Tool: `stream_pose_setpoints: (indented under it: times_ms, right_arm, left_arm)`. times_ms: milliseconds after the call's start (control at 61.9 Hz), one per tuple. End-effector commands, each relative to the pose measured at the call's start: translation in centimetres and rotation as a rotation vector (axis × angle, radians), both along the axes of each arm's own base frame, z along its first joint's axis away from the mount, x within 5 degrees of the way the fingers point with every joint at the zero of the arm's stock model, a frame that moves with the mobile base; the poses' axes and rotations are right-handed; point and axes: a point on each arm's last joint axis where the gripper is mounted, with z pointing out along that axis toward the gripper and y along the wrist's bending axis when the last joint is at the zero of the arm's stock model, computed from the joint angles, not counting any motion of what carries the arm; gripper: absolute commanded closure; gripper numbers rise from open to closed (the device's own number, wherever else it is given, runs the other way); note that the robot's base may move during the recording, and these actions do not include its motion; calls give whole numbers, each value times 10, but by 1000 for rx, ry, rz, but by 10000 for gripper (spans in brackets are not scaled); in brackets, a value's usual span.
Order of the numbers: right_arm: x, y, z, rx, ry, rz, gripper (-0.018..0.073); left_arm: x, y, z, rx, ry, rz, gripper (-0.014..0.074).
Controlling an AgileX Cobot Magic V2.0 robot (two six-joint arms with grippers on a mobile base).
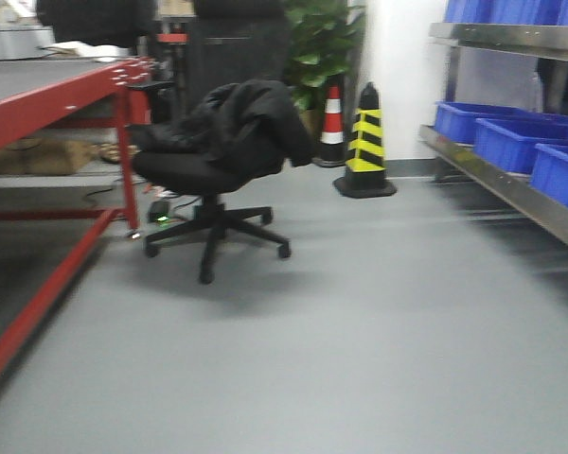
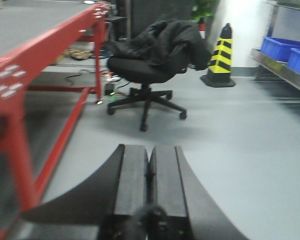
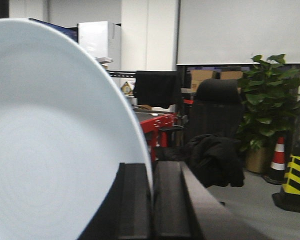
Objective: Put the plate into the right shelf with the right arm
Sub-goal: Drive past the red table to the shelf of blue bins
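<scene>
The pale-blue plate fills the left half of the right wrist view, standing on edge. My right gripper is shut on its rim, one black finger on each side of the thin edge. The right shelf, a shiny steel rack, runs along the right side of the front view and shows at the far right of the left wrist view as the same rack. My left gripper is shut with nothing in it, held low over the grey floor. Neither arm shows in the front view.
Blue bins sit on the steel rack. A black office chair draped with a dark jacket stands mid-floor. A red-framed table lines the left. A yellow-black cone and a red-white cone stand by a potted plant.
</scene>
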Motion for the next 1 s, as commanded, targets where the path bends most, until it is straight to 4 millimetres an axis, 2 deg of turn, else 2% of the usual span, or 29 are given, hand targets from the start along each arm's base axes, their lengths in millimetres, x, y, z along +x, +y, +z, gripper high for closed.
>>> stream_pose_setpoints:
  times_ms: [0, 986]
  right_arm:
    - [-3, -4, 16, 57, -91, -26, 504]
    - [-3, -4, 16, 57, -91, -27, 504]
  left_arm:
    - [0, 0, 6, -15, -85, -6, 643]
    - [0, 0, 6, -15, -85, -6, 643]
